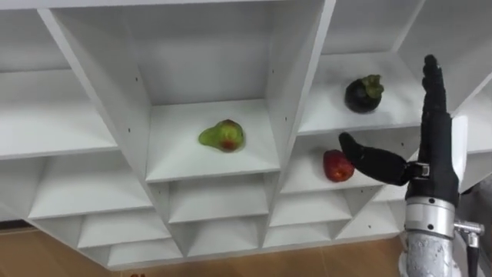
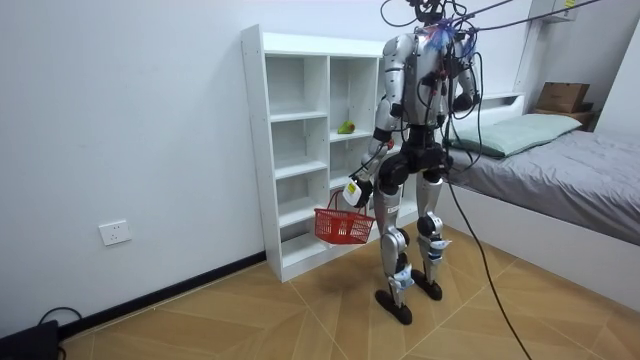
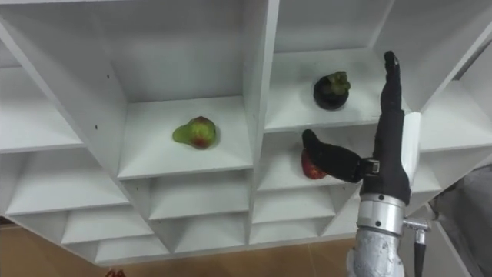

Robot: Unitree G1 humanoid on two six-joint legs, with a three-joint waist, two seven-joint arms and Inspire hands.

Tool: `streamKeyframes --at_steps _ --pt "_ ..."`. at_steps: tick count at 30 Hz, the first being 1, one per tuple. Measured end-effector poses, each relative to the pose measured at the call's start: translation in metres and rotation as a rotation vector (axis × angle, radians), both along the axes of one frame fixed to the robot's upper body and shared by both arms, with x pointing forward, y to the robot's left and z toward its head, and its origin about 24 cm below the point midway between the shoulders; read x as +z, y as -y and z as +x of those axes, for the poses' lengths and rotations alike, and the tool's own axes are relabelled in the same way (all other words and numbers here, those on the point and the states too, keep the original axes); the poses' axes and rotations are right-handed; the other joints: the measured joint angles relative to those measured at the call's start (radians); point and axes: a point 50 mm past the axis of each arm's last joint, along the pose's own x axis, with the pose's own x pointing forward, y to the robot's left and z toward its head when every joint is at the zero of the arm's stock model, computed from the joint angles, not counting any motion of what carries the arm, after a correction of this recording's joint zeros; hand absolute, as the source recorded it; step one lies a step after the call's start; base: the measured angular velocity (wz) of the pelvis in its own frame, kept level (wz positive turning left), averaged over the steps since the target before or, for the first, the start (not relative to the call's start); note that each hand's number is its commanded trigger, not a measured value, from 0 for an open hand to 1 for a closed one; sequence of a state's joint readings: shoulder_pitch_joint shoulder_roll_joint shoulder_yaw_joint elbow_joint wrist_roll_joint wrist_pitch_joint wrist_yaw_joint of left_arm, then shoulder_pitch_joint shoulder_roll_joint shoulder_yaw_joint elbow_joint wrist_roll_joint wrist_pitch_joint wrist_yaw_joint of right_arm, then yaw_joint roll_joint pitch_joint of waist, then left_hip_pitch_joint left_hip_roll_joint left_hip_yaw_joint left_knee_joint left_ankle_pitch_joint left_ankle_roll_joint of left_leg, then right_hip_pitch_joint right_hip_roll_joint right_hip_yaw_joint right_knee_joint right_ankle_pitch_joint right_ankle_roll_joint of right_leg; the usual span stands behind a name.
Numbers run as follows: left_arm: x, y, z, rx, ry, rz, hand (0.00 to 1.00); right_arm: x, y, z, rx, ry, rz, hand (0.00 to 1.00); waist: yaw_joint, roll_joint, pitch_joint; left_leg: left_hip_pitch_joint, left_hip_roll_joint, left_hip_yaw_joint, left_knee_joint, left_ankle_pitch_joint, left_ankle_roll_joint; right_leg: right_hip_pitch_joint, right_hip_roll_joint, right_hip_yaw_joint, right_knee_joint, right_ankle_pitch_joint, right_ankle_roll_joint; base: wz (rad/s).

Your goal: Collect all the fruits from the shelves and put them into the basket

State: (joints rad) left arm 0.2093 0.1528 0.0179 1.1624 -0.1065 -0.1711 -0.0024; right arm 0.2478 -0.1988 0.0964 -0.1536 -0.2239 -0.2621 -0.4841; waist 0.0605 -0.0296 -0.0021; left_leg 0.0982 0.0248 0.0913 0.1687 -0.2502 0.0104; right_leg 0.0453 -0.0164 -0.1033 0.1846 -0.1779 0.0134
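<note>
Red apple on the closet shelf: right hand spread wide, thumb beside it. Recommended: advance deeper, close around apple squarely. Left hand grips basket.

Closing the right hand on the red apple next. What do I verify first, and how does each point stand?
1. Right hand open: ok.
2. Fingers round red apple: not ok, thumb alone near it.
3. Mangosteen on the shelf above, apart from the hand: ok.
4. Red basket hanging from left hand: ok.
5. Hand deep enough to grasp: cannot tell.
</note>
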Motion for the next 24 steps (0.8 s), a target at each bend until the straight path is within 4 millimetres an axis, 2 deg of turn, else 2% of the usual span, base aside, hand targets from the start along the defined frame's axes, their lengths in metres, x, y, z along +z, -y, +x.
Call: streamKeyframes --at_steps 2,3,5,10,12,17,23,24 --pt "0.001 -0.002 0.000 -0.001 0.000 0.005 1.00 0.001 0.000 0.000 0.001 0.003 0.001 0.00 0.000 -0.004 0.0018 0.000 -0.001 -0.015 0.003 0.000 0.000 0.010 -0.002 -0.016 -0.002 0.000 0.000 0.21" --pt "0.001 -0.003 0.000 0.000 0.000 0.008 1.00 0.001 -0.001 0.001 0.003 0.006 0.001 0.00 0.005 -0.012 -0.0006 -0.001 -0.001 -0.015 0.003 0.001 -0.001 0.010 -0.002 -0.020 -0.002 0.000 0.000 0.15" --pt "0.001 -0.004 -0.002 0.004 -0.011 0.010 1.00 0.004 -0.001 0.003 0.008 0.016 0.014 0.00 0.010 -0.015 0.0021 -0.003 -0.001 -0.016 0.003 0.003 -0.001 0.010 -0.003 -0.030 -0.002 0.000 0.000 0.06" --pt "0.001 -0.009 -0.009 0.022 -0.039 0.016 1.00 0.012 0.001 0.012 0.003 0.059 0.042 0.00 -0.004 -0.019 0.0024 -0.002 -0.002 -0.040 0.005 0.005 -0.002 0.022 -0.006 -0.052 -0.003 0.000 0.000 0.11" --pt "0.001 -0.010 -0.010 0.026 -0.045 0.018 1.00 0.015 0.011 0.015 -0.031 0.070 0.057 0.00 -0.001 -0.019 0.0025 -0.001 -0.003 -0.046 0.006 0.006 -0.002 0.029 -0.008 -0.065 -0.003 0.000 0.000 0.16" --pt "0.002 -0.013 -0.013 0.040 -0.052 0.029 1.00 0.015 0.020 0.016 -0.069 0.073 0.060 0.00 0.000 -0.019 0.0033 0.001 -0.005 -0.055 0.007 0.008 -0.002 0.040 -0.009 -0.068 -0.017 0.000 0.000 0.03" --pt "0.003 -0.014 -0.008 0.012 -0.037 0.054 1.00 0.004 0.035 0.019 -0.126 0.024 0.083 0.00 0.003 -0.022 0.0036 0.002 -0.006 -0.069 0.013 0.009 -0.002 0.048 -0.012 -0.083 -0.018 0.000 0.000 0.07" --pt "0.004 -0.014 -0.008 0.011 -0.031 0.056 1.00 0.005 0.037 0.020 -0.128 0.025 0.081 0.00 0.002 -0.022 0.0067 0.002 -0.007 -0.071 0.016 0.009 -0.002 0.051 -0.013 -0.090 -0.018 0.000 0.000 0.06"
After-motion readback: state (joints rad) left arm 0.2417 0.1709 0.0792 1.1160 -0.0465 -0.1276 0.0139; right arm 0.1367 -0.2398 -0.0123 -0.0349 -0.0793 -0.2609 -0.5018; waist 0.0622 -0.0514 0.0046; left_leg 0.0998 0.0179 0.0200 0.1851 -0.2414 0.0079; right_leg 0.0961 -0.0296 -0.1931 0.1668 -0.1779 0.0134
